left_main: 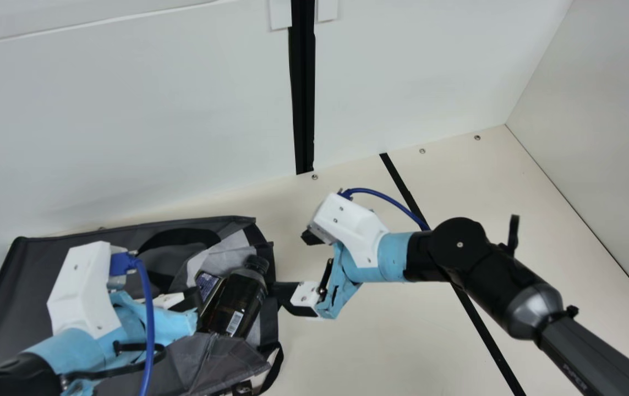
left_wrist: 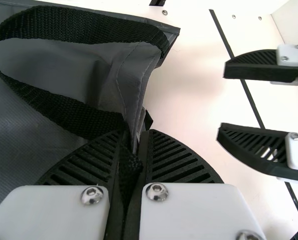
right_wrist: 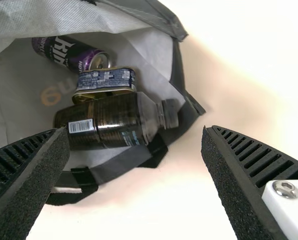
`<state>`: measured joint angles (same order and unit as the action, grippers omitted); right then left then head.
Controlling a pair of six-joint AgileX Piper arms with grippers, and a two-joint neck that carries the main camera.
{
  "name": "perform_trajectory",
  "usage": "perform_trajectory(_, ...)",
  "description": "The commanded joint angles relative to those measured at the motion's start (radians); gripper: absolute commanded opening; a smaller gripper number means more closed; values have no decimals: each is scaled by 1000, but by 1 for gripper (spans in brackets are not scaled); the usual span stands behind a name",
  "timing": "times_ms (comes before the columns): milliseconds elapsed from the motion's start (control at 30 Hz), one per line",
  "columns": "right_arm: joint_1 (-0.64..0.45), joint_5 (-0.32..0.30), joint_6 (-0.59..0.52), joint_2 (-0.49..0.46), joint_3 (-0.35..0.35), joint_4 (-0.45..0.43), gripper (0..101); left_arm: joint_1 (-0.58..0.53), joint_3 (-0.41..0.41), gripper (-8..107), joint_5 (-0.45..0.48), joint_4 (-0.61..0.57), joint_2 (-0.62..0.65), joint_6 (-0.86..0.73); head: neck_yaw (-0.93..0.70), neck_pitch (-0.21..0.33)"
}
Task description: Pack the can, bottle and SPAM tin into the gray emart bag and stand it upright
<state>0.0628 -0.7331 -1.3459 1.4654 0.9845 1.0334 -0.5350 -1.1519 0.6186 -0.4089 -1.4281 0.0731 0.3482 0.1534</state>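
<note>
"What sort of place are you working in?"

"A robotics lab, by the look of it, or a robot work cell."

"What tells you so?"

"White panels [left_main: 127,110] wall in my cream table [left_main: 358,352], with a black upright strip [left_main: 303,110] at the back. Screws [left_main: 422,150] dot the tabletop's far edge and a straight black line [left_main: 490,338] crosses it. Then there's me: my jointed right arm [left_main: 460,242] carries a blue cable [left_main: 369,190]."
</note>
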Motion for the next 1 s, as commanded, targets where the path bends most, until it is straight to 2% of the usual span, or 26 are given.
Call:
perform_trajectory(0, -13, 2, 12, -19, -7, -9, 95, 0, 0, -8, 0, 0, 0, 0, 1, 21)
perform_trajectory(967, -210, 38, 296, -305, -122, -290, 95, 0, 0, -8, 0, 0, 0, 0, 1, 21)
